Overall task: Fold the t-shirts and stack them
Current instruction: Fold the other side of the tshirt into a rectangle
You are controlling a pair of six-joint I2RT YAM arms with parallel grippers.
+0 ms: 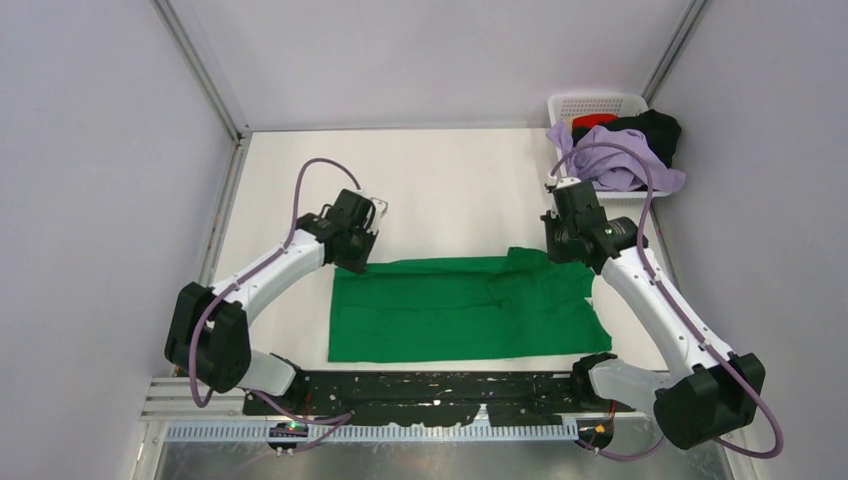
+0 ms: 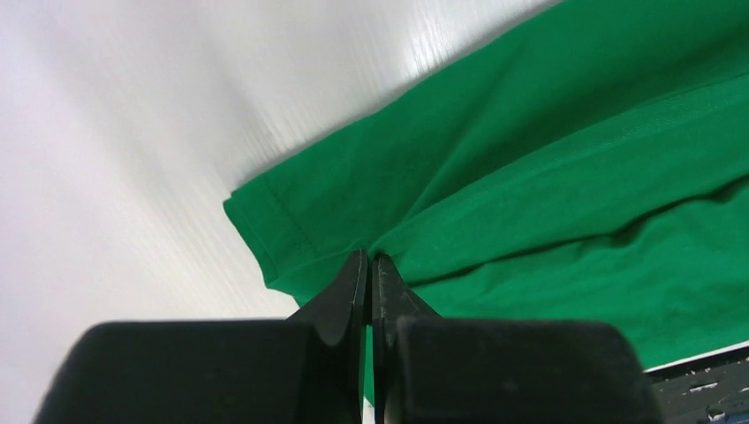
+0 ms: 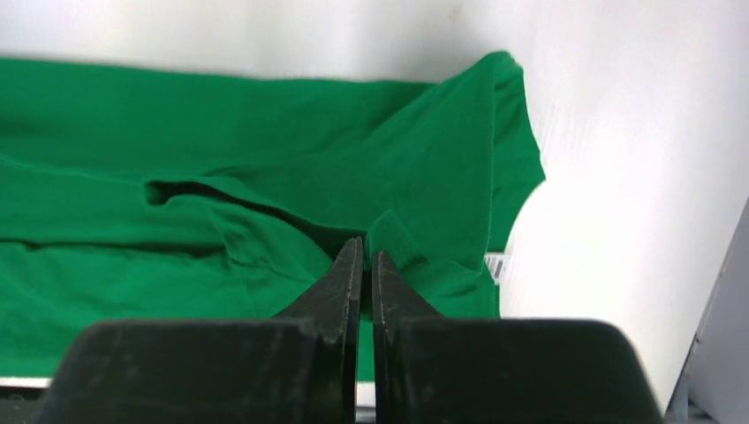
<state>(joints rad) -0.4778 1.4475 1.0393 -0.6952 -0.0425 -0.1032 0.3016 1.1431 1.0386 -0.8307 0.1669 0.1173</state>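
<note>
Jaws on both sides are clamped on the far edge of the green t-shirt (image 1: 460, 310), spread on the bench (image 1: 450, 180), so a lengthwise fold seems in hand; next, both must lay it down and let go.

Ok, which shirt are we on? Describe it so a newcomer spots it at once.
Start at the white table. Spread along its near edge lies the green t-shirt. It is the only shirt laid out; a lavender shirt, a black shirt and a red shirt are piled on the white basket at the far right corner.
</note>
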